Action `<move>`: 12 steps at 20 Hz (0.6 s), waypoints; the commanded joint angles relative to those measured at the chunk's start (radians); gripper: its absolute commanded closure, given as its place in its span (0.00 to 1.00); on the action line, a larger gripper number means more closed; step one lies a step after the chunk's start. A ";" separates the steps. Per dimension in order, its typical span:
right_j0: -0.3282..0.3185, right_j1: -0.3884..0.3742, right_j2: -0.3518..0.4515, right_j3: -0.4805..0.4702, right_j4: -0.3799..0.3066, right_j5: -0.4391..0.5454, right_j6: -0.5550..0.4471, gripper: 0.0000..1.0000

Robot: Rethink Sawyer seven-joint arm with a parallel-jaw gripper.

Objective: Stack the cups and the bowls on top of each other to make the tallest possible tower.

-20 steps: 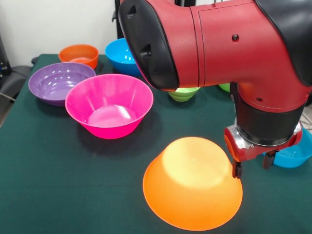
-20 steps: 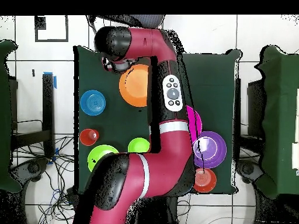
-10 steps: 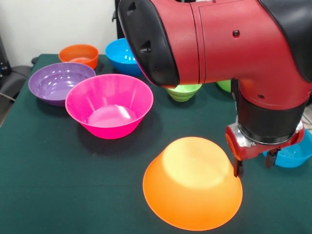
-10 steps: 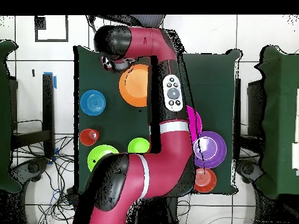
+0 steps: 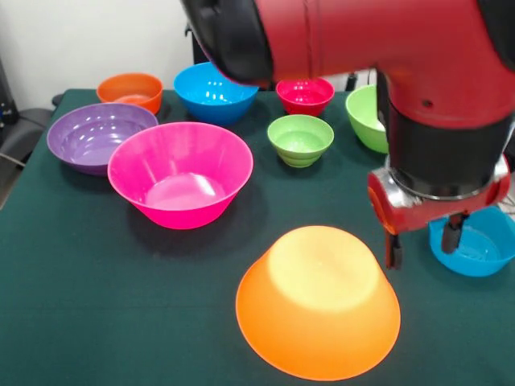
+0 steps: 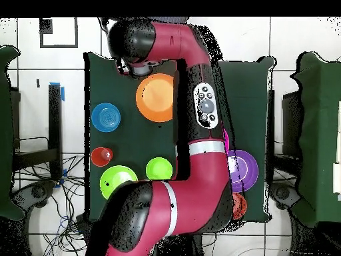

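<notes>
Jaws hang open just beside overturned orange bowl (image 5: 318,301).

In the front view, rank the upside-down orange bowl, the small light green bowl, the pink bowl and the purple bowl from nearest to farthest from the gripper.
Measured from the gripper:
1. Upside-down orange bowl, right beside it, toward the picture's left.
2. Small light green bowl, farther back, mid-table.
3. Pink bowl, left of centre.
4. Purple bowl, far left.

upturned bowl (image 5: 318,301) before upright bowls (image 5: 180,174)
</notes>
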 commanded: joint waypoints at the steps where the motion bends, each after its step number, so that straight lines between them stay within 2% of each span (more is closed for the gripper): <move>1: -0.050 -0.065 -0.030 0.125 0.003 0.102 -0.109 0.00; 7: -0.096 -0.071 -0.031 0.148 -0.011 0.094 -0.150 0.00; 10: -0.126 -0.041 -0.005 0.094 -0.008 0.060 -0.166 0.00; 12: -0.130 0.000 0.017 0.006 -0.015 0.102 -0.177 0.00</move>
